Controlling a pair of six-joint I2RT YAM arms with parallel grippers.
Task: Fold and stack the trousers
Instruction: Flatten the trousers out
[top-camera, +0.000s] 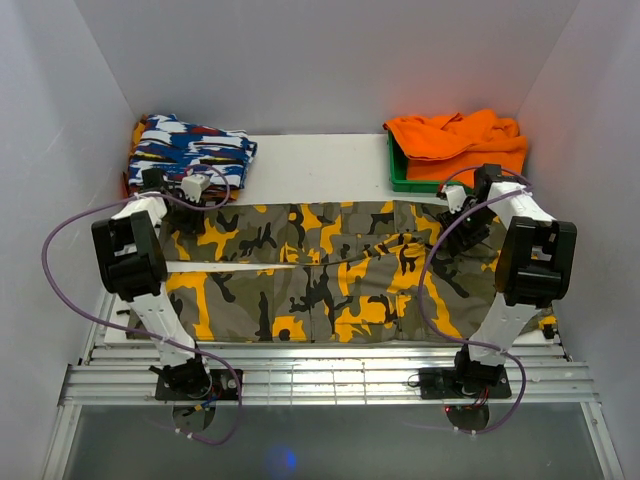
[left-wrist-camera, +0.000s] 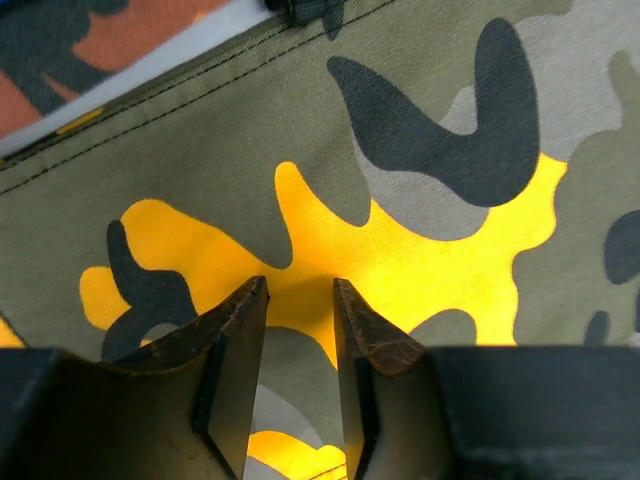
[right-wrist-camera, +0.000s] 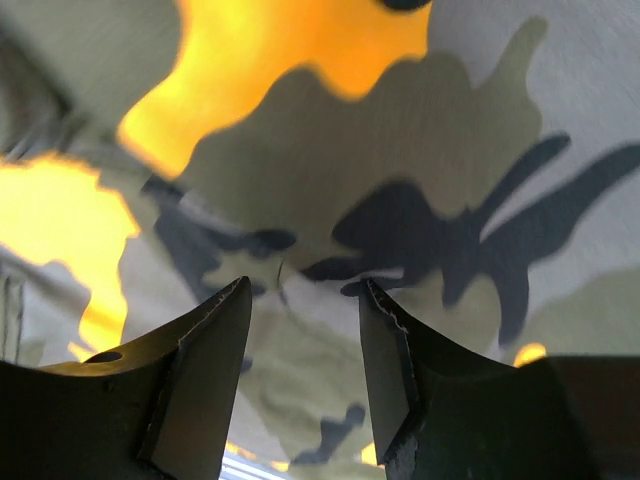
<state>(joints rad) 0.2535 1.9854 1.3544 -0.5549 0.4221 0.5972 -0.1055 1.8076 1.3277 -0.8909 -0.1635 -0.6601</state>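
Observation:
The camouflage trousers (top-camera: 330, 270) lie spread flat across the table, their two legs side by side and running left to right. My left gripper (top-camera: 190, 212) is over the far left corner of the trousers. In the left wrist view it (left-wrist-camera: 300, 285) is open by a narrow gap, just above the cloth (left-wrist-camera: 420, 130), with nothing between the jaws. My right gripper (top-camera: 458, 232) is over the far right part of the trousers. In the right wrist view it (right-wrist-camera: 305, 285) is open and empty above rumpled cloth (right-wrist-camera: 400, 180).
A folded blue-white-red garment (top-camera: 190, 150) lies at the back left, just behind my left gripper. A plain orange cloth (top-camera: 460, 140) sits heaped on a green tray (top-camera: 400, 178) at the back right. White table (top-camera: 320, 165) shows between them. Metal rails (top-camera: 330, 370) run along the near edge.

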